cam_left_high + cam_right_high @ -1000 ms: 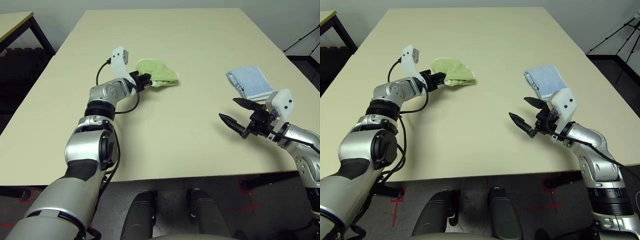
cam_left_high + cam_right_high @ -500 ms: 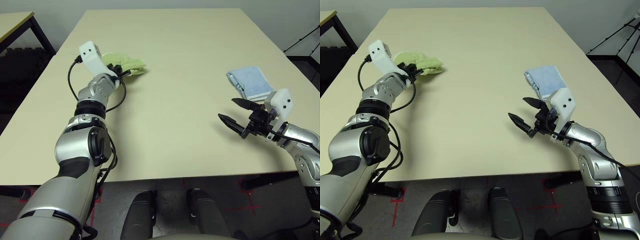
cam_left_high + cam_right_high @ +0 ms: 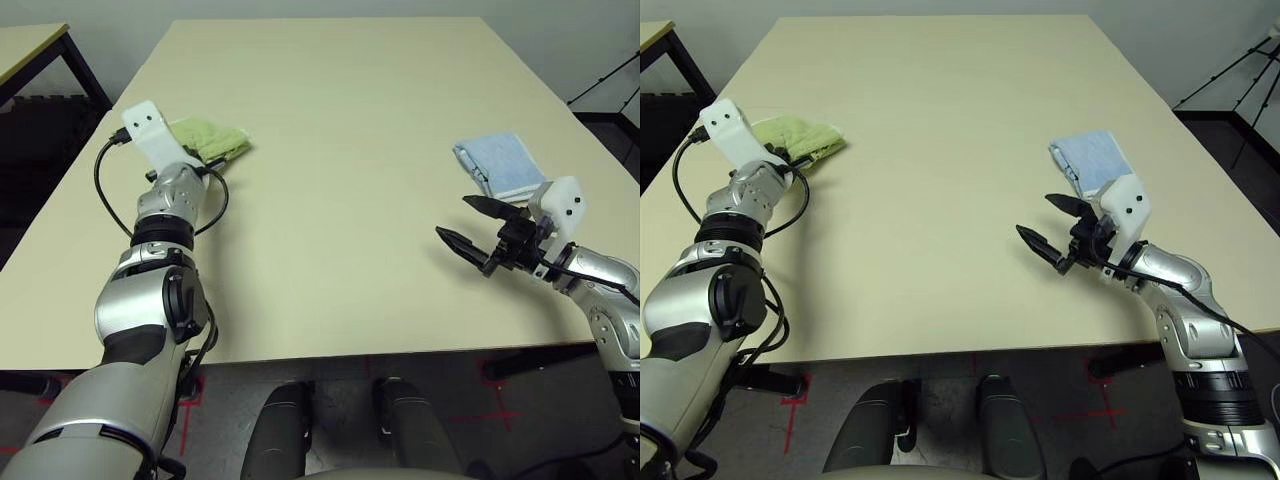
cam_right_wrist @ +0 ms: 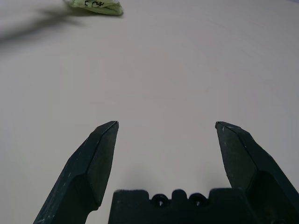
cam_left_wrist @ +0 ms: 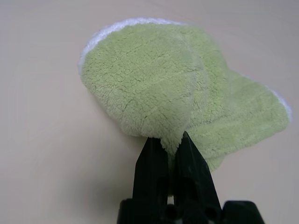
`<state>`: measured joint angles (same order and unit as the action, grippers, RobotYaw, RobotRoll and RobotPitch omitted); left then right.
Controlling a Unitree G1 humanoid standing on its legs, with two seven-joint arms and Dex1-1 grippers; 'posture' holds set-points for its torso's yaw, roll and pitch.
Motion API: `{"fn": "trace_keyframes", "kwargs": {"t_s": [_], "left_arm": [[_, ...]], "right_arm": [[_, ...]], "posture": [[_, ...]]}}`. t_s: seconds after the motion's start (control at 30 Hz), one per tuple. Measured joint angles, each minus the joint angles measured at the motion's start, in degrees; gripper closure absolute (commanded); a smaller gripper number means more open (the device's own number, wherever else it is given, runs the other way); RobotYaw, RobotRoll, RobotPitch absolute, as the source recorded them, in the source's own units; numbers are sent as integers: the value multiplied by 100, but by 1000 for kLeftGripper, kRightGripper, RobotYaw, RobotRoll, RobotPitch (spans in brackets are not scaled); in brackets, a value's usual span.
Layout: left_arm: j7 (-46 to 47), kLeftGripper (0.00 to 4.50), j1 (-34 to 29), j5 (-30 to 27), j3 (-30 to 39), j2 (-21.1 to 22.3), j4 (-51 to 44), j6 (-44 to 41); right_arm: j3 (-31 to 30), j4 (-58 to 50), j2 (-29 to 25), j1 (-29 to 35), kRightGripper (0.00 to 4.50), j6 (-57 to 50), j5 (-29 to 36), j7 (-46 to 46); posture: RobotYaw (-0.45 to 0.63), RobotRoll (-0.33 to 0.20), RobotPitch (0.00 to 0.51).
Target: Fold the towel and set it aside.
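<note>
Head views: left claw (image 5: 169, 142) sits at the far left of the counter (image 3: 340, 210), clamped on the towel (image 3: 212, 138), which lies bunched and folded over near the counter's left edge. Right claw (image 3: 472, 222) hovers low on the right side, fingers spread wide, grasping nothing. A light blue cloth (image 3: 500, 165) lies folded just beyond it, well apart from the towel.

Left wrist view: both black fingers (image 5: 150, 158) pinched tight on a folded lobe of green terry. The towel is doubled over itself, white edging visible along the far rim, resting on the counter.

Right wrist view: fingers (image 4: 100, 156) wide apart over bare counter, nothing between them. A corner of the towel, with dark stitched writing, shows well away from them.

Step, as I read it: folding looks done and this is the set-aside stage, with the towel at the left side. Next move calls for the left claw to let go and back off without dragging the fold open. The right arm has no evident job here.
</note>
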<state>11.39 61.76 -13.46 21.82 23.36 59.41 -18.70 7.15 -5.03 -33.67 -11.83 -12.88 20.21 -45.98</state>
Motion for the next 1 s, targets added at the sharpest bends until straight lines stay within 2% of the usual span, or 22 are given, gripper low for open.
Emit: {"fn": "trace_keyframes", "kwargs": {"t_s": [0.2, 0.5, 0.77, 1.0], "left_arm": [[434, 4491, -229, -18, 33, -24, -605, -745], [1146, 4491, -889, -196, 299, -607, -2275, -1910], [1325, 4491, -931, -227, 408, -922, -2646, -2204], [1331, 4491, -948, -223, 427, -955, -2697, -2262]], "right_arm": [[-2, 53, 1, -13, 0, 0, -1, -16], [-13, 80, 11, -45, 0, 1, -3, -47], [-28, 97, 17, -101, 0, 0, -10, -70], [-28, 96, 18, -95, 0, -5, -9, -69]], "posture": [[11, 0, 115], [17, 0, 116], [12, 0, 120], [7, 0, 123]]}}
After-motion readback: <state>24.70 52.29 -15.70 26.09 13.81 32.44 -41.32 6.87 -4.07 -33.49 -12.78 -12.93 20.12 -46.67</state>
